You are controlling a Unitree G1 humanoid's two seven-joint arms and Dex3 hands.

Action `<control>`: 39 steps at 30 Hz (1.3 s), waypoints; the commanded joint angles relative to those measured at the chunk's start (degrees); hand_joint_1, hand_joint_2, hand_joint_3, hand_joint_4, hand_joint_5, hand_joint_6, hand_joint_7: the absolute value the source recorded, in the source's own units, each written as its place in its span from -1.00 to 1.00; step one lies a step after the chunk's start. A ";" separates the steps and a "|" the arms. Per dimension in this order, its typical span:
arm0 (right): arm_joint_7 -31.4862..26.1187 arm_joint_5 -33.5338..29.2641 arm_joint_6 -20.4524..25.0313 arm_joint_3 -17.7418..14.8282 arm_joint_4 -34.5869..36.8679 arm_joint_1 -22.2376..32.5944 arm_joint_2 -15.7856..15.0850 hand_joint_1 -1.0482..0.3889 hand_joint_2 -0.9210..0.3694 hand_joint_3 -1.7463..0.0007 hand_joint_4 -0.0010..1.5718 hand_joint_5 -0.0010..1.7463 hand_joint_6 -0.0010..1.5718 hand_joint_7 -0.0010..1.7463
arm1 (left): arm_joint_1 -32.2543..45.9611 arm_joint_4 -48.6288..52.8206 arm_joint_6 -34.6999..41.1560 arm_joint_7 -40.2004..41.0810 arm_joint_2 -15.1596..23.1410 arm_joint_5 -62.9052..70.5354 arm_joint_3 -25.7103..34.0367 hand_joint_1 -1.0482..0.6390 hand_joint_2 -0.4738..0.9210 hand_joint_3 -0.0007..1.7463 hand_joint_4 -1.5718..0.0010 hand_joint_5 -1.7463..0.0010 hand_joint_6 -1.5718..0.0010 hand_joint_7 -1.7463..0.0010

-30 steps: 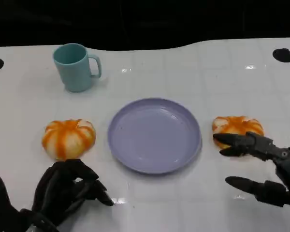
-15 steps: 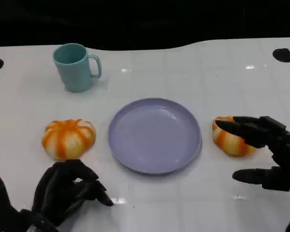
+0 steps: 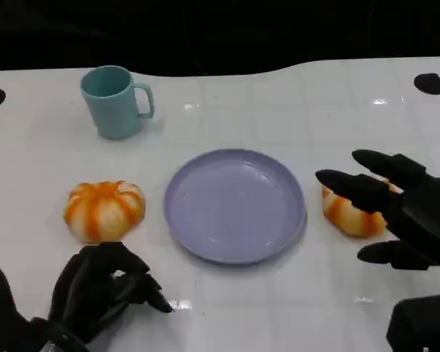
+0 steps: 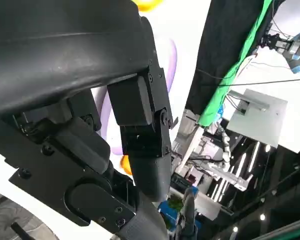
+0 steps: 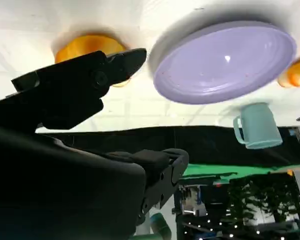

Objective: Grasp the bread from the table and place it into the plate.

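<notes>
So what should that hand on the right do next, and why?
Probably lower and close around the bread. The right hand hangs over it with fingers spread, holding nothing, and the plate beside it has no bread in it yet.

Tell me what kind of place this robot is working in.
Probably a robotics lab or test workspace: a white table set with a lavender plate, a teal mug and bread, with green cloth and equipment racks behind.

Bright overhead light falls evenly on the white bench (image 3: 279, 110), leaving small glare spots beyond the plate (image 3: 235, 205) and soft shadows. Both wrist views are turned, their near black shells blurred.
</notes>
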 commanded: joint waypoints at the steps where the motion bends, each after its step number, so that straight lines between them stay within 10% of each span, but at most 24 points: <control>1: -3.26 -3.52 1.32 2.89 5.00 -3.64 -1.32 0.24 -0.74 0.99 -0.96 -0.67 -0.63 -0.98 | -0.24 -0.32 -0.32 0.00 1.01 0.28 0.06 -1.00 0.56 -1.00 -1.00 0.34 -1.00 0.62; 23: -13.23 -11.32 5.83 19.68 37.62 -22.18 0.10 0.05 -0.77 0.99 -0.93 -0.59 -0.63 -1.00 | 0.37 -1.15 0.58 -0.44 0.93 -0.25 0.25 -1.00 0.53 -1.00 -1.00 0.35 -1.00 0.63; 39: -17.14 -8.84 7.32 25.25 54.95 -29.15 5.42 0.17 -0.81 0.99 -0.82 -0.76 -0.64 -1.00 | 1.04 -2.23 0.38 0.22 0.76 0.21 -0.16 -1.00 0.54 -1.00 -1.00 0.35 -1.00 0.62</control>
